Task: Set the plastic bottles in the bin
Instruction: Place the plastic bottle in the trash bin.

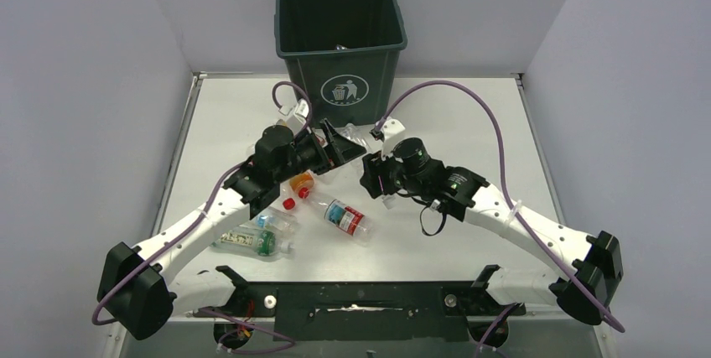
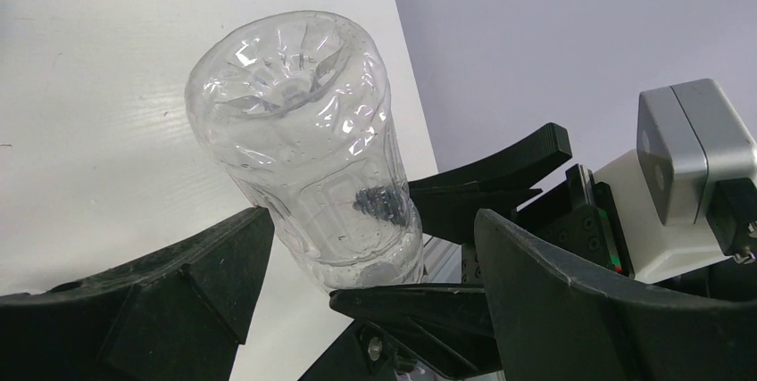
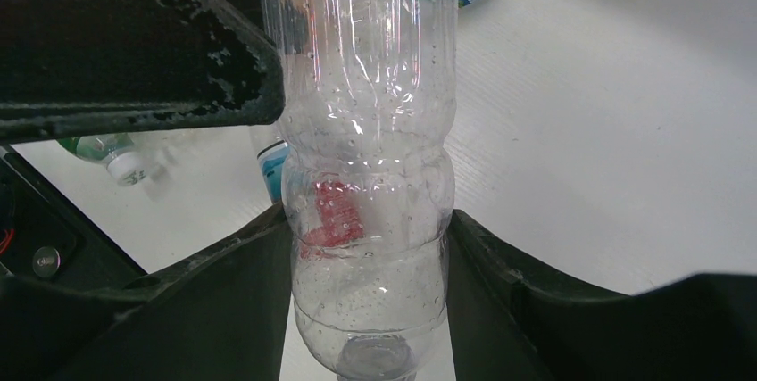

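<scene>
My right gripper (image 3: 368, 229) is shut on a clear, label-free plastic bottle (image 3: 361, 131), with a finger pressed against each side of its lower body. My left gripper (image 2: 370, 220) stands open around the same bottle (image 2: 303, 131). Its left finger (image 2: 178, 292) is at the bottle's side, and its right finger (image 2: 589, 292) stands apart, beyond the right gripper's black fingers. In the top view both grippers (image 1: 339, 144) (image 1: 371, 175) meet mid-table in front of the dark green bin (image 1: 340, 39). Several more bottles lie under the left arm, among them a red-and-blue-labelled one (image 1: 345, 217) and a green-labelled one (image 1: 247, 239).
An orange bottle (image 1: 302, 182) and a red cap (image 1: 289, 204) lie beside the left forearm. The bin stands at the table's back edge against the wall. Purple cables arc over both arms. A black mounting frame (image 1: 352, 299) runs along the near edge.
</scene>
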Action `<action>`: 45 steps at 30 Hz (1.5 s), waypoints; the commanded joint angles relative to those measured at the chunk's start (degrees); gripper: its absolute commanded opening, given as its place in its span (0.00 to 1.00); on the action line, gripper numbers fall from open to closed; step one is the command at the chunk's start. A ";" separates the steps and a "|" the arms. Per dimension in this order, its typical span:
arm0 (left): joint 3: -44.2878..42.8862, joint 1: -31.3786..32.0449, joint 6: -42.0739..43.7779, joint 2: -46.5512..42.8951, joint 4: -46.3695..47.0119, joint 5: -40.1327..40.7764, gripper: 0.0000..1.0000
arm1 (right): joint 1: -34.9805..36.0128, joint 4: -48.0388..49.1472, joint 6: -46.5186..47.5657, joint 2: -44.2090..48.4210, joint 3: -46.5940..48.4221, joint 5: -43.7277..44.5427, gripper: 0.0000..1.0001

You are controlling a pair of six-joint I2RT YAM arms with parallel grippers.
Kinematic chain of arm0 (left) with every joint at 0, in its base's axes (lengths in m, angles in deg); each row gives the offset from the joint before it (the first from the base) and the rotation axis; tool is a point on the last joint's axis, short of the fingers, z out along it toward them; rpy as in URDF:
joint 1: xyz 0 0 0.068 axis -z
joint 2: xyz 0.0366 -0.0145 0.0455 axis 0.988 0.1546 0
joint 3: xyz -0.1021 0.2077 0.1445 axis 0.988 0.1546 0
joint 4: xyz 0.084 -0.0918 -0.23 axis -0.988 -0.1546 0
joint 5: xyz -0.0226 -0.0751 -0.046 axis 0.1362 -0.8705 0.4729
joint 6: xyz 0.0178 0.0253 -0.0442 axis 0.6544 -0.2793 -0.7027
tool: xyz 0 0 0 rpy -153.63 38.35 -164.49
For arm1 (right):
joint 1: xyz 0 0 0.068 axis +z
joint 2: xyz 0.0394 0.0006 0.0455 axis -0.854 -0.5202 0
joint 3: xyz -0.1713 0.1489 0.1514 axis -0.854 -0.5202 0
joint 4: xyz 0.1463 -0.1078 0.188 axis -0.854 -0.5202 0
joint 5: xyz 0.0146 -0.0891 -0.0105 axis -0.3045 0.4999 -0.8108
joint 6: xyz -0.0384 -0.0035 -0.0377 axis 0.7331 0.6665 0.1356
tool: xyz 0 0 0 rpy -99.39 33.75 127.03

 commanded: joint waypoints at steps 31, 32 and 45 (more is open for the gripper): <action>-4.21 1.37 4.01 0.93 -2.03 6.79 0.54 | 5.26 1.19 -1.48 4.44 4.24 -0.69 0.54; -4.60 1.30 4.34 1.16 -2.28 6.70 0.54 | 5.27 0.95 -1.48 4.56 4.46 -0.52 0.62; -19.91 -6.58 9.95 7.57 -6.44 0.21 0.52 | 5.54 -5.93 -3.68 12.76 7.34 3.16 0.98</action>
